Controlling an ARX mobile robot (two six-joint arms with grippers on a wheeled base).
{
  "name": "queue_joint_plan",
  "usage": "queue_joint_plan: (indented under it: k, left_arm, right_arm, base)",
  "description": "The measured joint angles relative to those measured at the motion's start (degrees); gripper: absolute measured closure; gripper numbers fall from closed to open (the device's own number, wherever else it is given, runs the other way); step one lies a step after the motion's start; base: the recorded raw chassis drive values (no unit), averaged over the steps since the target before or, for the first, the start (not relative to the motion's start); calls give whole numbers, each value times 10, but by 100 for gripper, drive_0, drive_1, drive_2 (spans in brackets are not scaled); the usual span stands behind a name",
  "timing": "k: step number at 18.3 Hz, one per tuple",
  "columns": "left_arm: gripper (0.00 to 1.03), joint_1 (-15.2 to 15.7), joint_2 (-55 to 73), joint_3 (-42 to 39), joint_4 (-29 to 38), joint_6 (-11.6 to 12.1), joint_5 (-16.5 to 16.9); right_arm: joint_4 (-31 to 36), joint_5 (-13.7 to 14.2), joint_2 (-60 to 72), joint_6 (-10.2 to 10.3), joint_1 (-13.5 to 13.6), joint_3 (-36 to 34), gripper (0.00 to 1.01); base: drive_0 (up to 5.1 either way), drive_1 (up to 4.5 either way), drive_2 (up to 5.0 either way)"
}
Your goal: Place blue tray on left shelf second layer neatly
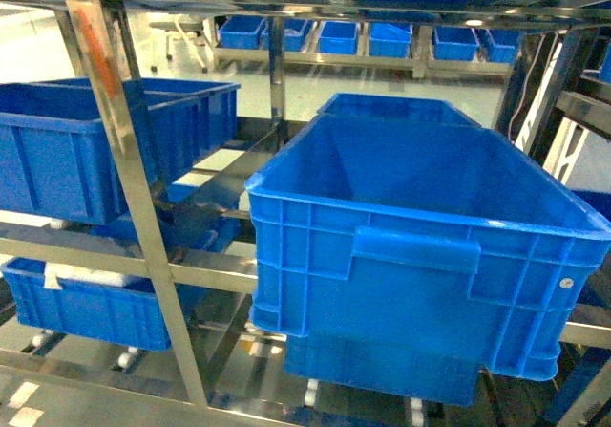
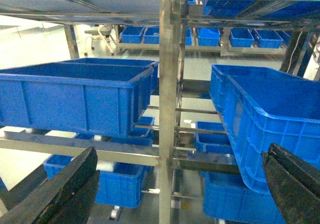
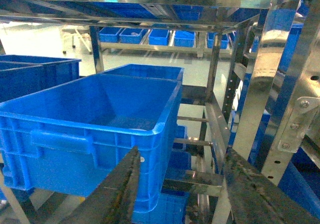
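The blue tray shows in all three views. My left gripper [image 2: 181, 154] is open, its dark fingers [image 2: 65, 189] spread wide with nothing between them; it faces a steel upright [image 2: 169, 108] of the shelf rack. My right gripper [image 3: 182, 156] is also open and holds nothing, its fingers [image 3: 117, 194] hanging in front of a large dark-blue crate [image 3: 95, 119] and a steel rail. Neither gripper shows in the head view. The left bay of the rack [image 1: 105, 255] holds dark-blue crates on its rails.
A deep dark-blue crate [image 1: 410, 245] sits tilted on the right bay's rails, close to the camera. More crates stand on the left bay [image 1: 67, 150] and below [image 1: 86, 303]. A slanted steel post [image 1: 124, 169] crosses the near left. Distant crates [image 1: 363, 35] line a far rack.
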Motion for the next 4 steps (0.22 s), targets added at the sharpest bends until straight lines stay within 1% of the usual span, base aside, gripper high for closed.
queue_joint_plan:
  k: [2,3,4]
  left_arm:
    - [5,0,0,0,0,0,0]
    - [5,0,0,0,0,0,0]
    - [5,0,0,0,0,0,0]
  right_arm:
    - [0,0,0,0,0,0,3]
    - [0,0,0,0,0,0,2]
    - [0,0,0,0,0,0,4]
  base:
    - [0,0,0]
    - [0,0,0]
    - [0,0,0]
